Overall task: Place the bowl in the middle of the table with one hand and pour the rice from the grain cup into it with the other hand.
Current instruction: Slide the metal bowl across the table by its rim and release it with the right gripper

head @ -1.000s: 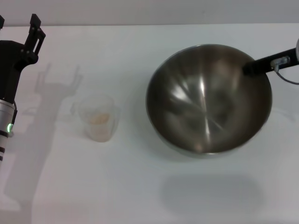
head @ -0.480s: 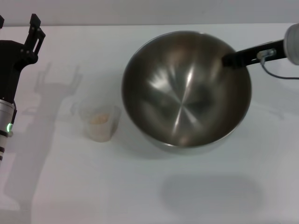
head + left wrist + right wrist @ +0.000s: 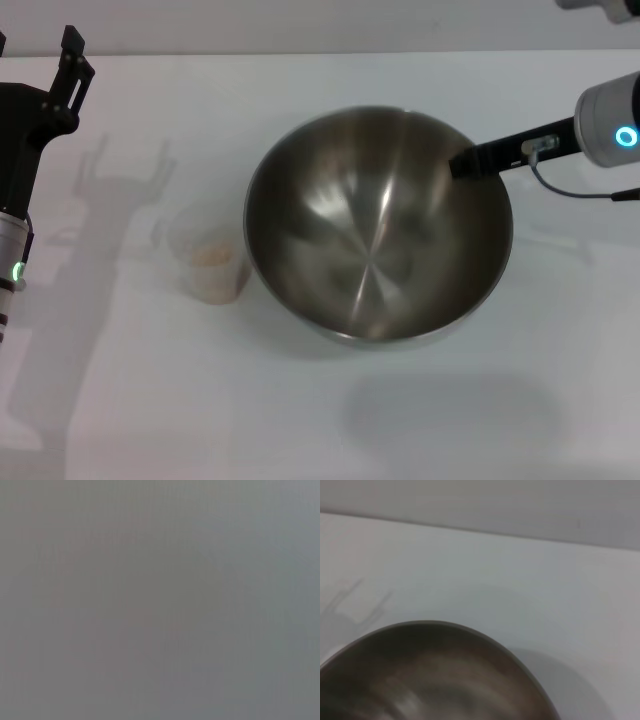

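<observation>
Head camera looks down; right wrist camera closely shares the bowl (image 3: 378, 235) rim.

Pale grey wall (image 3: 300, 25) behind the far edge, nothing else visible

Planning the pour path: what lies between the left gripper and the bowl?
In the head view, the grain cup with rice stands between the left gripper and bowl.

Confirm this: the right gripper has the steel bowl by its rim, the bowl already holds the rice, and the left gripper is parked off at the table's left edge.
One thing is wrong. In the head view the bowl is empty; the rice sits in the grain cup beside it. The rest stands: the right gripper is at the bowl's rim, and the left gripper is parked at the table's left edge.
</observation>
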